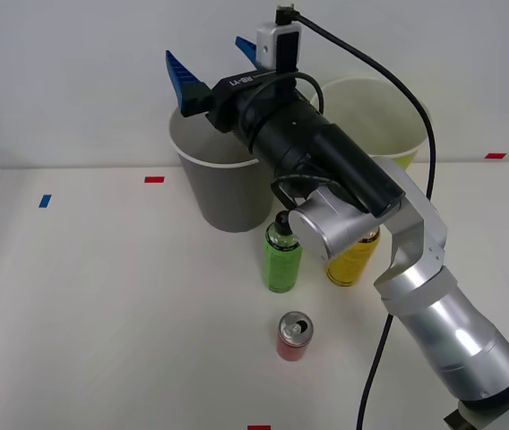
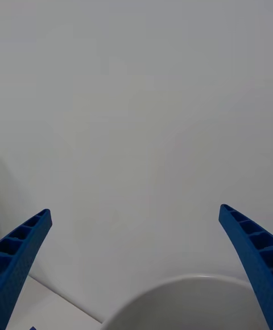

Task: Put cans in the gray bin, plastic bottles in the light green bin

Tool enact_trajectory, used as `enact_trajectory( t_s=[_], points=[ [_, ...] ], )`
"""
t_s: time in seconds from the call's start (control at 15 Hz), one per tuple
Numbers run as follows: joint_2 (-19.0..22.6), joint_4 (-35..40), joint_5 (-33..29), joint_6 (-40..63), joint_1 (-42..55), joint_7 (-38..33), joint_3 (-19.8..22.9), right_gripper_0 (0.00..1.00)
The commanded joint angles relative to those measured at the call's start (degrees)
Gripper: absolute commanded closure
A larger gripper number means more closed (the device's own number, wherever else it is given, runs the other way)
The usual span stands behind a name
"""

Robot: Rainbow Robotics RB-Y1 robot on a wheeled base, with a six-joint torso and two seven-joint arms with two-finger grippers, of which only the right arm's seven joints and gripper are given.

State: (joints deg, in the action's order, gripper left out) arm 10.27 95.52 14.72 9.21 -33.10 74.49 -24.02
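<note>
My right gripper [image 1: 211, 61] hangs open just above the gray bin [image 1: 223, 193], with nothing between its blue fingers [image 1: 184, 78]. In the right wrist view the gripper [image 2: 135, 210] faces the white wall, and the bin's white rim [image 2: 187, 282] curves below it. The light green bin [image 1: 404, 159] stands to the right of the gray one, partly hidden by my arm. In front of the bins stand a green plastic bottle [image 1: 283, 255] with a black cap and a yellow plastic bottle [image 1: 351, 261], its top hidden by my wrist. A red can [image 1: 294, 336] stands upright nearer the front edge.
Small tape marks lie on the white table: red [image 1: 154, 179] and blue [image 1: 45, 201] at the left, red [image 1: 495, 156] at the far right, red [image 1: 259, 428] at the front edge. A black cable [image 1: 375, 72] loops over my arm.
</note>
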Motion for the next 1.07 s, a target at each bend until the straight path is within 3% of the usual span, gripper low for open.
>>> enact_trajectory(
  t_s=[0.07, 0.8, 1.07],
  points=[
    [0.10, 0.02, 0.22, -0.07, 0.06, -0.14, -0.15, 0.00],
    [0.10, 0.02, 0.74, -0.34, -0.03, -0.31, -0.15, 0.00],
    [3.09, 0.11, 2.06, -5.26, 0.58, -1.81, -0.15, 0.00]
  ],
)
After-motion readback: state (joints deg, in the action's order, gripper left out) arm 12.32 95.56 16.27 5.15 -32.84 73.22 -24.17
